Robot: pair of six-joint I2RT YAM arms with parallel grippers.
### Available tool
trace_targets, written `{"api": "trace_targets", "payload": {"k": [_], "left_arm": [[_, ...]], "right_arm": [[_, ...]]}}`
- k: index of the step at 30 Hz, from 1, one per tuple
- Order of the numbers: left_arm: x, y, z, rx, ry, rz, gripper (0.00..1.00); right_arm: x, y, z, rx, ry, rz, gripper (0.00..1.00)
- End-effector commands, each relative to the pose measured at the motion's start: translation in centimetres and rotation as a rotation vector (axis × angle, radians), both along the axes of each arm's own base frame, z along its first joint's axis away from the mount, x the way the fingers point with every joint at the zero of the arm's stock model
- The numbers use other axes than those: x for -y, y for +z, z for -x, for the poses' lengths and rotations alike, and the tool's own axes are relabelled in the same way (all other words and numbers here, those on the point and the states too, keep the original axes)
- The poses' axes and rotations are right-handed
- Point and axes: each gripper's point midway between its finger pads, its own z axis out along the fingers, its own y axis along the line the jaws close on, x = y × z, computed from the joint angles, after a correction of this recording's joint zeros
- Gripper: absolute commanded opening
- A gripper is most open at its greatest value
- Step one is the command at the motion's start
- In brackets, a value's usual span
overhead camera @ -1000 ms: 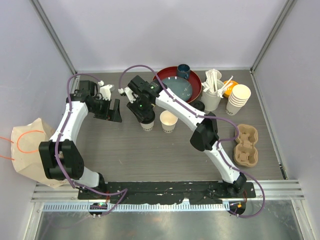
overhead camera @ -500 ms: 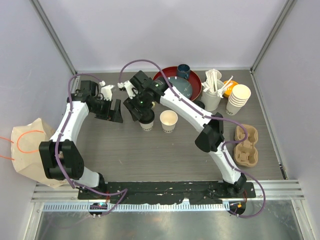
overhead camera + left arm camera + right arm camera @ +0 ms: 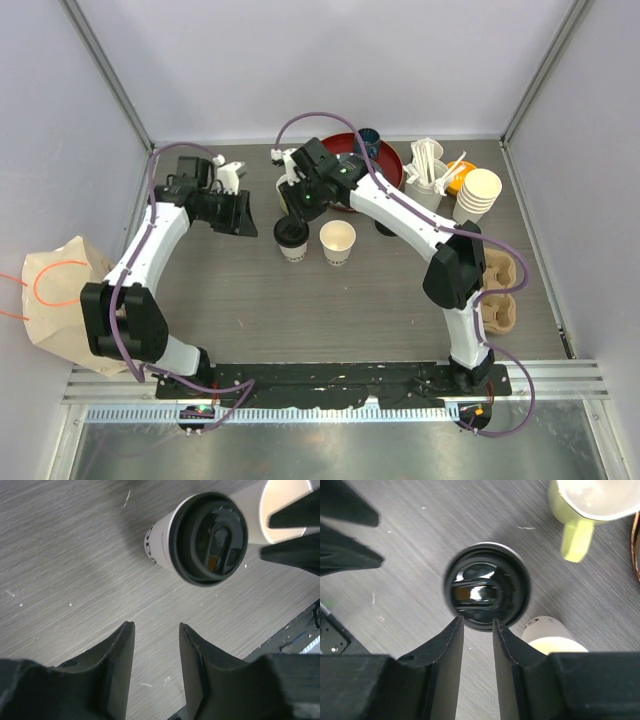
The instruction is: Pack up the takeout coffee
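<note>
One cream paper cup with a black lid (image 3: 291, 236) stands upright on the table; it also shows in the left wrist view (image 3: 202, 539) and the right wrist view (image 3: 486, 586). A second cream cup (image 3: 338, 241) stands just to its right, open with no lid on it (image 3: 551, 643). My right gripper (image 3: 295, 208) hovers above the far side of the lidded cup, its jaws slightly apart and empty (image 3: 477, 621). My left gripper (image 3: 249, 214) is open and empty to the left of that cup (image 3: 156, 626).
A pale yellow mug (image 3: 587, 502) stands near the cups. A red bowl (image 3: 385, 160), a dark blue cup (image 3: 367, 140), a white holder of utensils (image 3: 425, 190) and stacked paper cups (image 3: 477, 197) stand at the back right. A cardboard cup carrier (image 3: 496, 290) is right, a paper bag (image 3: 58, 290) left.
My right gripper has lifted off the lidded cup and drawn back to the right, so the black lid now shows. My left gripper has moved right, toward the cup.
</note>
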Motion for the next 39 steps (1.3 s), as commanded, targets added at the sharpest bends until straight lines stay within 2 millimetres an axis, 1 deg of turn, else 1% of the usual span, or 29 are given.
{"api": "trace_targets", "payload": {"k": [1,2,3,5,6,9,10,12,13,18,22,25,26,30,35,38,39], "left_arm": [[2.2,3.0,-3.0,0.097,0.046,0.097,0.41],[2.6,3.0,-3.5,0.105,0.046,0.103,0.41],[2.8,2.3,-3.8,0.079,0.058,0.108,0.41],[3.1,2.1,-4.4,0.07,0.065,0.112,0.4],[3.3,1.6,-4.6,0.054,0.062,0.114,0.4],[4.2,1.3,-4.9,0.043,0.051,0.129,0.4],[4.5,0.9,-4.9,0.032,0.051,0.131,0.4],[4.9,0.7,-5.1,0.031,0.046,0.132,0.4],[5.0,0.2,-5.1,0.02,0.049,0.128,0.4],[5.3,-0.4,-5.0,-0.012,0.05,0.142,0.37],[5.2,-1.0,-4.7,-0.023,0.049,0.137,0.37],[5.4,-1.8,-4.2,-0.057,0.042,0.145,0.36],[5.4,-2.4,-4.1,-0.073,0.045,0.143,0.36],[5.5,-3.9,-3.7,-0.114,0.047,0.146,0.34],[5.9,-4.8,-3.4,-0.144,0.044,0.168,0.28],[5.9,-5.3,-3.3,-0.164,0.046,0.17,0.2],[5.9,-5.4,-3.3,-0.169,0.046,0.171,0.15]], "right_arm": [[-0.2,2.1,-2.3,0.076,-0.071,-0.099,0.37],[-0.2,1.8,-2.4,0.075,-0.07,-0.097,0.37],[-0.2,1.6,-2.7,0.079,-0.073,-0.097,0.38],[0.0,1.1,-3.0,0.074,-0.079,-0.092,0.39],[0.0,1.0,-3.2,0.074,-0.084,-0.091,0.4],[0.4,0.4,-3.7,0.075,-0.09,-0.083,0.41],[0.5,0.3,-3.8,0.077,-0.088,-0.082,0.41],[0.3,-0.2,-3.7,0.066,-0.077,-0.085,0.41],[0.3,-0.4,-3.7,0.062,-0.073,-0.084,0.41],[0.2,-2.0,-3.3,0.032,-0.052,-0.069,0.42],[0.2,-2.6,-2.9,0.019,-0.04,-0.069,0.42],[0.4,-3.3,-2.8,0.013,-0.038,-0.059,0.42],[0.6,-3.9,-2.7,0.01,-0.039,-0.046,0.43],[0.8,-4.7,-2.3,0.001,-0.026,-0.048,0.43],[1.1,-5.6,-1.7,-0.009,-0.02,-0.041,0.42],[1.2,-5.9,-1.6,-0.011,-0.018,-0.036,0.41],[1.4,-6.1,-1.6,-0.013,-0.019,-0.031,0.41]]}}
